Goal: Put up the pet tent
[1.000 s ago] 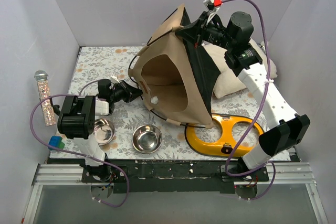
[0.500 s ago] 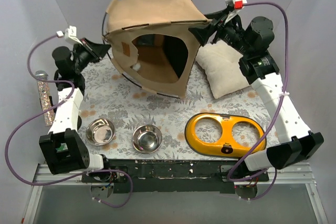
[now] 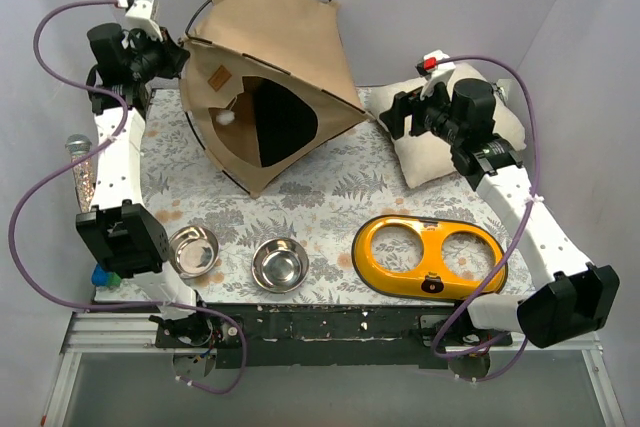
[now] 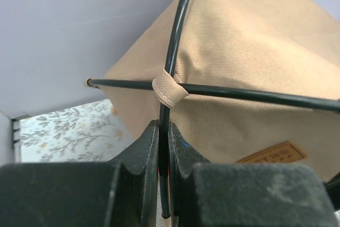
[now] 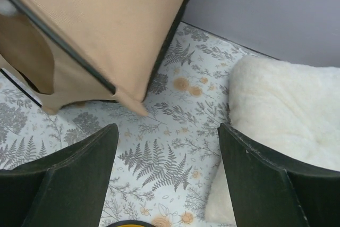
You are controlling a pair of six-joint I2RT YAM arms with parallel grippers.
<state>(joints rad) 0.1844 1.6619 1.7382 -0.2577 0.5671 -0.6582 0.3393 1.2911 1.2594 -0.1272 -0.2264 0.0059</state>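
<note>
From above, the large tan-brown fabric pet tent point(image 3: 290, 57) sits at the far left of the floral-patterned table point(image 3: 330, 192), against the back wall. Its near corner rests on the table and its far-left part is raised at the left gripper point(image 3: 172, 55). The dark arched doorway opens toward the near edge and a little rightward. The long axis seems to run from the held far-left point across to the raised corner near the right gripper point(image 3: 392, 115), though the tilt is hard to judge from overhead. The right gripper hangs just beside that corner, over the edge of the cream fluffy cushion point(image 3: 440, 162). Two round steel bowls point(image 3: 280, 265) and a yellow oval two-hole bowl stand point(image 3: 372, 247) lie well apart from the tent.

The left wrist view shows the left gripper point(image 4: 163, 147) with its fingers pressed together on one thin black rod point(image 4: 172, 51), just below where it crosses a second rod under a small fabric loop point(image 4: 169, 90). That narrow pinch is the only hold, so the tent could swivel around the rod or slide through, tipping onto its doorway face.

In the right wrist view, the right gripper point(image 5: 170, 176) stands spread wide and holds nothing, with the tent's corner point(image 5: 106, 25) ahead of it. With no support there, that corner could drop or swing.
</note>
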